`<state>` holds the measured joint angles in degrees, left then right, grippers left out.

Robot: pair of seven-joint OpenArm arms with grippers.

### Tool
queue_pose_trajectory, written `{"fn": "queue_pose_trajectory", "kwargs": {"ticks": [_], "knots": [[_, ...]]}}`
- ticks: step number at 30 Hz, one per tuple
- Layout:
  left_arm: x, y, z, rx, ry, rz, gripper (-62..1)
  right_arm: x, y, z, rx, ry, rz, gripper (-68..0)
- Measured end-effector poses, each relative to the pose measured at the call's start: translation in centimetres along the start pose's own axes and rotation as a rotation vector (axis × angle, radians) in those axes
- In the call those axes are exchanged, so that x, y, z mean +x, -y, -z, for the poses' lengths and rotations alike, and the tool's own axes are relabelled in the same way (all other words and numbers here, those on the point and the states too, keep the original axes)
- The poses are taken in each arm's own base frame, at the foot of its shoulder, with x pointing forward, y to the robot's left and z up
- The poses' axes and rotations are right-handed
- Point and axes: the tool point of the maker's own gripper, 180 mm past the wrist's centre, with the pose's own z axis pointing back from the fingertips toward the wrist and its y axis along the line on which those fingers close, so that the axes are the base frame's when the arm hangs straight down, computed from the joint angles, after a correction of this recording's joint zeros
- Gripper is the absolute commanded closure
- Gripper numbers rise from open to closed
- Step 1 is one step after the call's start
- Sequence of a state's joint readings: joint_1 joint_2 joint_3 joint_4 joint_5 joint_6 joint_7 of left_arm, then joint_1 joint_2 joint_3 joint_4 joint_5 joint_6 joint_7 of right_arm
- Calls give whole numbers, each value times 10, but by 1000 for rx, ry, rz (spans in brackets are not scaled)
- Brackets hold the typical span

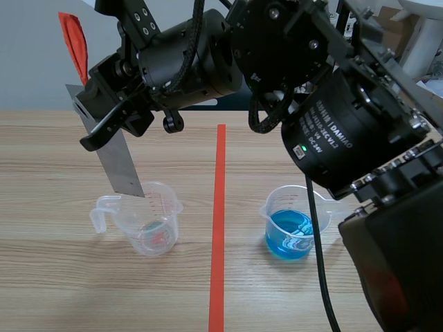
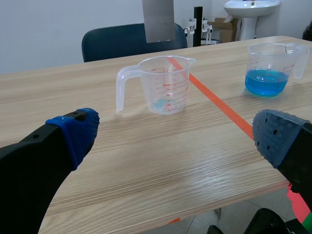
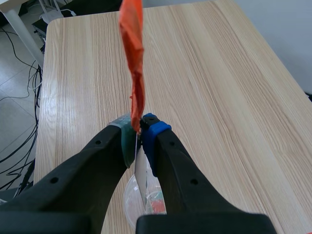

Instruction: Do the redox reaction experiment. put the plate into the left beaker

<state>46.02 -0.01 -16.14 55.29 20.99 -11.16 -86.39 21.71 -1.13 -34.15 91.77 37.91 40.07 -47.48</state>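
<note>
Overhead, right pincer (image 3: 140, 130) clamped on tilted plate (image 1: 121, 162), tip seemingly just above left beaker (image 1: 154, 225), left pincer (image 2: 178, 136) apart.

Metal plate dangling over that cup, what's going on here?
The right arm, reaching across, has its jaws shut on a grey metal plate with an orange-red tag, tilted just above the clear left beaker, not yet inside. The beaker of blue liquid stands apart across the tape line. The left arm's jaws are open, holding nothing.
</note>
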Motion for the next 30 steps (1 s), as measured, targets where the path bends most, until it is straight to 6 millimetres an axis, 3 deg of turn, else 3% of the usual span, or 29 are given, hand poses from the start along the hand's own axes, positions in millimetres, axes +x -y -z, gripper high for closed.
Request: {"fn": "queue_pose_trajectory", "kwargs": {"ticks": [30], "knots": [[0,0,0,0,0,0,-623,0,2,0,-11,-1,-9,-6]]}}
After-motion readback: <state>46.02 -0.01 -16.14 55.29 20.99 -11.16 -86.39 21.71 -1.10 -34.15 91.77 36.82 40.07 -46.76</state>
